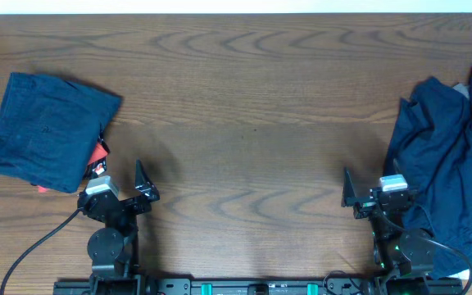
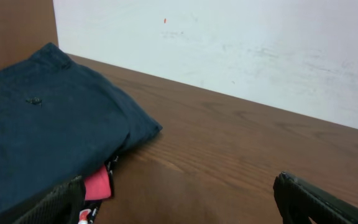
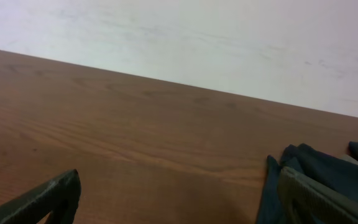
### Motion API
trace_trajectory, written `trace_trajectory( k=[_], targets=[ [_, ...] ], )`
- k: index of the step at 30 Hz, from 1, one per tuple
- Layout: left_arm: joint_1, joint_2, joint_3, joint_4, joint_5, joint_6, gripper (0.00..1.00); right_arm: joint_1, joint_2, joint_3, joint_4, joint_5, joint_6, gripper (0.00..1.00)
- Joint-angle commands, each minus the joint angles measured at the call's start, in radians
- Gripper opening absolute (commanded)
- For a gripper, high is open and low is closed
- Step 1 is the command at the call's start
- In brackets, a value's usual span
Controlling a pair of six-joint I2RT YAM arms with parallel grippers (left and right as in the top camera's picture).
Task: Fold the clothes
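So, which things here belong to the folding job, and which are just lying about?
Part of the job: folded navy garment, at left; red and patterned clothes stacked under it; crumpled navy pile, at right, not yet folded.
Lying about: black cable at front left.

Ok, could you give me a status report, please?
Left end effector open, right end effector open, both empty. Folded garment at left, red item under it. Unfolded pile at right.
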Motion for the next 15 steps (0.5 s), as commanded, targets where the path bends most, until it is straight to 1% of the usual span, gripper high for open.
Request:
trace_trajectory(
  k=[1, 15],
  targets=[
    [0.005, -0.006, -0.021, -0.037, -0.002, 0.01, 0.98, -0.005, -0.005, -0.002, -0.003, -0.01, -0.011, 0.99],
    [0.005, -0.006, -0.021, -0.037, -0.002, 0.01, 0.98, -0.005, -0.005, -0.002, -0.003, -0.01, -0.011, 0.99]
  ],
)
